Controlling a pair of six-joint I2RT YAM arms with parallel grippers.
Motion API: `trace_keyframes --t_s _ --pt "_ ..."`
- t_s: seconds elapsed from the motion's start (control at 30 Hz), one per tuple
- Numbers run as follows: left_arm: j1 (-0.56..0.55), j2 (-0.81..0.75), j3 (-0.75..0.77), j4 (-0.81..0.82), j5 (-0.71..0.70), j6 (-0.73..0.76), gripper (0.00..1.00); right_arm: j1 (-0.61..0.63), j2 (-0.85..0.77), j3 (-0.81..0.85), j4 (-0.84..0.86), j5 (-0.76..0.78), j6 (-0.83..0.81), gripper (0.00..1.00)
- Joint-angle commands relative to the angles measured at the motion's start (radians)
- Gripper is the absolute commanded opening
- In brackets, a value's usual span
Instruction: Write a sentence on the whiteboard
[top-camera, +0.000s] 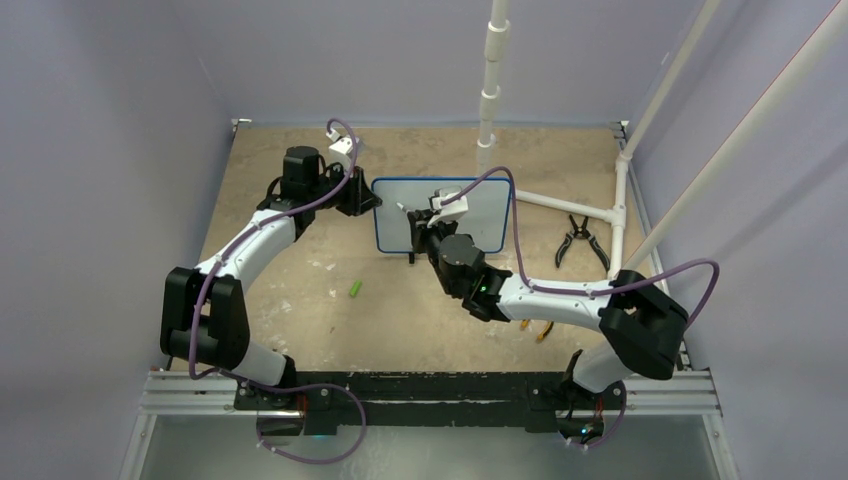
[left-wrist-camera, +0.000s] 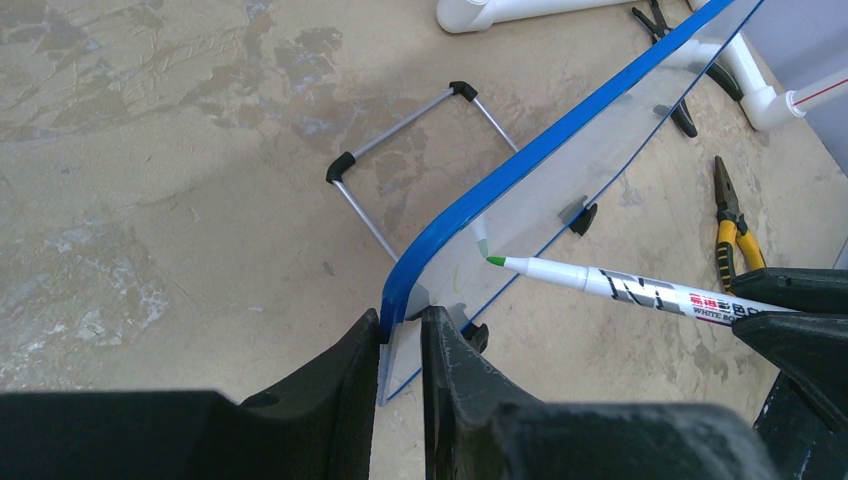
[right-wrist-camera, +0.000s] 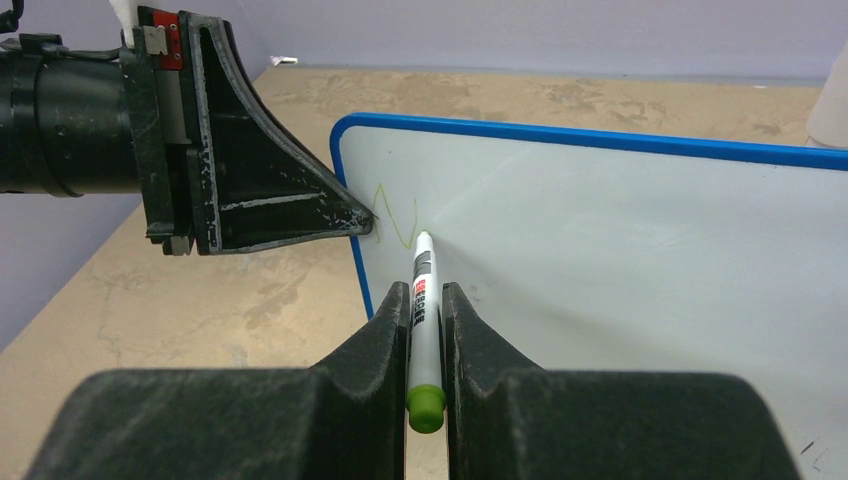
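Note:
The whiteboard (top-camera: 490, 222), blue-framed, stands upright mid-table. My left gripper (left-wrist-camera: 402, 318) is shut on its left edge, one finger on each face; it shows at the board's left side (top-camera: 362, 197) from above. My right gripper (right-wrist-camera: 426, 292) is shut on a white marker (right-wrist-camera: 423, 300) with a green end. The marker's green tip (left-wrist-camera: 495, 261) touches the board near its upper left corner. A faint green zigzag stroke of the sentence (right-wrist-camera: 395, 215) runs from there toward my left fingers (right-wrist-camera: 270, 190). From above, my right gripper (top-camera: 418, 232) covers part of the board's front.
A green marker cap (top-camera: 355, 289) lies on the tan tabletop in front of the board. Black pliers (top-camera: 580, 240) and yellow-handled pliers (left-wrist-camera: 735, 225) lie to the right. White pipe framing (top-camera: 560, 205) runs behind the board. A wire stand (left-wrist-camera: 410, 160) props it.

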Motion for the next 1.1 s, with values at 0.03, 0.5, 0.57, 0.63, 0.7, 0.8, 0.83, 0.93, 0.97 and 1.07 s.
trace_keyframes --t_s 0.03,0.5,0.57,0.63,0.7,0.8,0.83,0.93,0.97,1.07 --pt "0.004 0.000 -0.007 0.045 0.015 -0.003 0.15 -0.005 0.007 0.026 0.010 0.058 0.012 0.00" --pt "0.004 -0.003 -0.007 0.045 0.013 -0.001 0.14 -0.010 -0.041 -0.001 -0.003 0.112 0.024 0.00" --pt "0.004 -0.002 -0.007 0.045 0.013 -0.001 0.14 -0.011 -0.045 0.000 -0.004 0.117 0.024 0.00" --pt "0.004 -0.003 -0.007 0.045 0.013 -0.002 0.14 -0.012 -0.049 0.000 -0.002 0.120 0.024 0.00" --pt "0.004 -0.003 -0.006 0.045 0.015 -0.002 0.13 -0.012 -0.053 0.002 0.007 0.118 0.020 0.00" --pt "0.004 -0.003 -0.007 0.044 0.015 -0.003 0.13 -0.012 -0.055 0.003 0.028 0.103 0.005 0.00" --pt "0.004 -0.003 -0.007 0.045 0.014 -0.004 0.13 -0.012 -0.055 0.004 0.034 0.095 0.001 0.00" --pt "0.004 -0.001 -0.007 0.045 0.015 -0.003 0.13 -0.013 -0.042 0.016 0.044 0.070 -0.013 0.00" --pt "0.004 -0.001 -0.007 0.045 0.015 -0.003 0.13 -0.013 -0.035 0.021 0.044 0.062 -0.016 0.00" --pt "0.004 -0.001 -0.007 0.045 0.015 -0.003 0.13 -0.013 -0.016 0.029 0.051 0.043 -0.019 0.00"
